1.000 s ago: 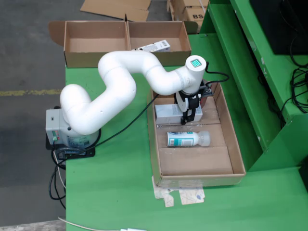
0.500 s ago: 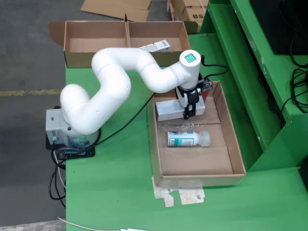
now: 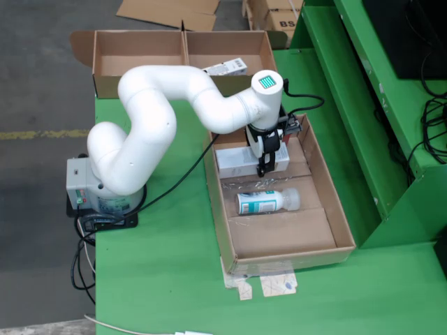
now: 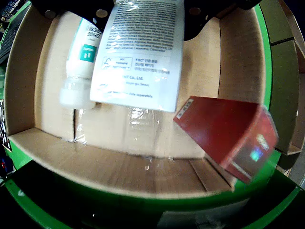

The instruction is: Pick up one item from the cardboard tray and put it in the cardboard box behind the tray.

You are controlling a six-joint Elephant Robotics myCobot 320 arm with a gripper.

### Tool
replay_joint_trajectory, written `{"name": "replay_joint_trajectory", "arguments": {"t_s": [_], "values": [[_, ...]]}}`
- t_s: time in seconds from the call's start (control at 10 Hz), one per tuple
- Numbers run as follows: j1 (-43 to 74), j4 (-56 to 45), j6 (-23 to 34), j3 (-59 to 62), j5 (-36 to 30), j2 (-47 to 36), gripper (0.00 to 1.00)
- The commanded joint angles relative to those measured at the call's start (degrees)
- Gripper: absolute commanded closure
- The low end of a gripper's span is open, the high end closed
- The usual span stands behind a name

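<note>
jaws (image 3: 267, 165) clamped on white carton (image 3: 241, 160) | carton above cardboard tray (image 3: 279, 241) | bottle (image 3: 265, 202) in tray

The arm (image 3: 160, 112) wears a smooth, glossy white plastic shell, and its black gripper (image 3: 267, 155) looks like matt plastic. The cardboard tray (image 3: 223, 230) is plain brown corrugated board — matt and slightly rough, with strips of clear shiny tape (image 4: 143, 129) over the floor seams in the gripper view. The white carton (image 4: 140, 52) is smooth printed paperboard with a faint sheen. The bottle (image 3: 267, 202) is glossy white plastic with a clear cap. The red box (image 4: 224, 133) is glossy card with a reflective foil patch. The cardboard box (image 3: 112, 80) behind is matt brown board, and the table (image 3: 167, 279) is painted green — smooth, flat finish.
</note>
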State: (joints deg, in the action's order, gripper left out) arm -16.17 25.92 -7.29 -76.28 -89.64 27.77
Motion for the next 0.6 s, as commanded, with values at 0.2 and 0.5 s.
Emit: {"name": "replay_joint_trajectory", "arguments": {"t_s": [0.2, 0.5], "values": [[-3.1, -6.6, -2.1, 3.8, 2.2, -16.0, 1.0], [-5.9, -19.1, -3.0, 21.3, 4.5, -13.7, 1.0]]}}
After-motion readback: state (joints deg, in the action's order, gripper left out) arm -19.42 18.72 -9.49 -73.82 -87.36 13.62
